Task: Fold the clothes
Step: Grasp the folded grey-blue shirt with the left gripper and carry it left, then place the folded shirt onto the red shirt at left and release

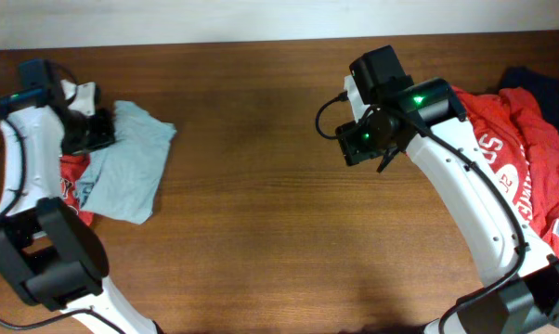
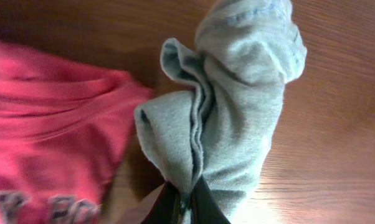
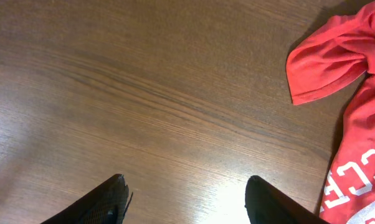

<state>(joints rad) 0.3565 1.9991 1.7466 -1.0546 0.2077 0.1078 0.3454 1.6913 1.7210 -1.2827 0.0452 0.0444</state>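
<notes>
Your left gripper (image 2: 184,199) is clamped on a bunched fold of the grey-blue T-shirt (image 2: 237,106) at the overhead frame's left edge, beside a red shirt (image 2: 50,124). Your right gripper (image 3: 186,190) hangs with jaws apart over the table (image 3: 144,93), upper right of centre, near the red lettered shirt (image 3: 359,162) at far right.

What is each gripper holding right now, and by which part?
The left gripper pinches the grey-blue T-shirt by a bunched fold of cloth. The right gripper is open, holding nothing.
</notes>
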